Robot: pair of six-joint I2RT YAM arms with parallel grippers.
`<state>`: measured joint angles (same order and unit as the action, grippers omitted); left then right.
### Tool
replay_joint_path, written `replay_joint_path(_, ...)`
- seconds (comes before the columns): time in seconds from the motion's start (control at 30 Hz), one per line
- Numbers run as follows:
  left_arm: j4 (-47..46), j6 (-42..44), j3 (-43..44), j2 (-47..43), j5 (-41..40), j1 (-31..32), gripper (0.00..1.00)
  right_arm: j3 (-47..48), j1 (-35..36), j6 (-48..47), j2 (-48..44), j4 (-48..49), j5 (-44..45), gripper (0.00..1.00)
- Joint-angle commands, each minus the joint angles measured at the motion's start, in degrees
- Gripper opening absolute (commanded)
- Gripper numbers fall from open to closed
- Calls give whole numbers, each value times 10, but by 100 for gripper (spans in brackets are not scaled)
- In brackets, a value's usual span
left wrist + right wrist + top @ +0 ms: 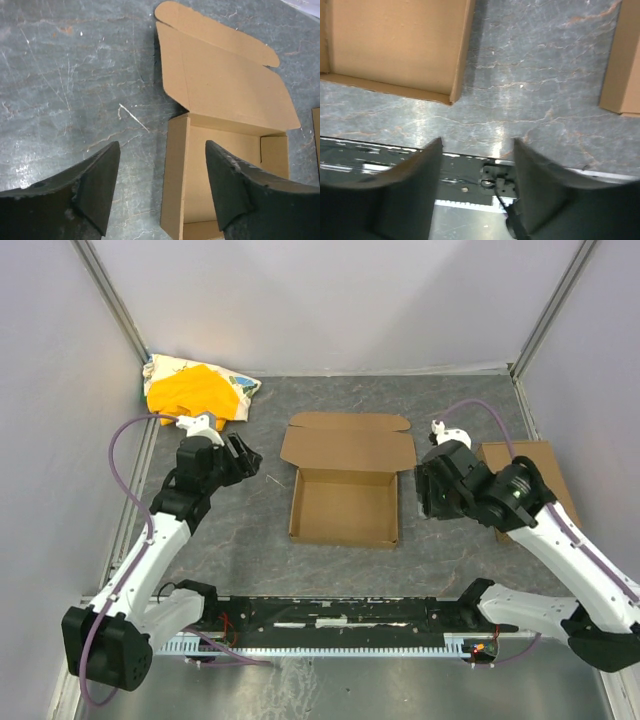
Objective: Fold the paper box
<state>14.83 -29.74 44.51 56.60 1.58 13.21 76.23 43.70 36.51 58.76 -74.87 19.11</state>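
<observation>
The paper box (344, 506) sits in the middle of the table as a shallow brown tray with raised walls, its lid (347, 445) lying open and flat toward the back. My left gripper (246, 457) is open and empty, to the left of the box. In the left wrist view the box's left wall (176, 175) shows between the open fingers. My right gripper (424, 494) is open and empty just right of the box. In the right wrist view the gripper (477, 142) is over bare table, with the box's corner (395, 45) at the upper left.
A yellow cloth bundle (195, 393) lies at the back left corner. A smaller plain cardboard rectangle (522, 458) lies at the right, partly under my right arm, and also shows in the right wrist view (623, 60). Walls enclose the table. A black rail (340, 615) runs along the near edge.
</observation>
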Motion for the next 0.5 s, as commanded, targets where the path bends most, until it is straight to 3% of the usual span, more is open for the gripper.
replay_joint_path(0.0, -35, -24, -21, -18, 17, -5, 79, 49, -3, -17, 36, 9, 49, 89)
replay_joint_path(0.03, -37, -28, -18, -13, 19, -5, 80, 55, -5, -17, 50, 15, 55, 99)
replay_joint_path(0.2, -15, -32, 30, 54, 19, -6, 78, 83, -56, -31, 122, 65, 18, 100)
replay_joint_path(0.37, -6, -17, 85, 124, -36, -13, 77, 87, -226, -70, 215, 163, -195, 91)
replay_joint_path(0.47, -12, -14, 130, 193, -35, -24, 77, 103, -307, -76, 282, 217, -265, 91)
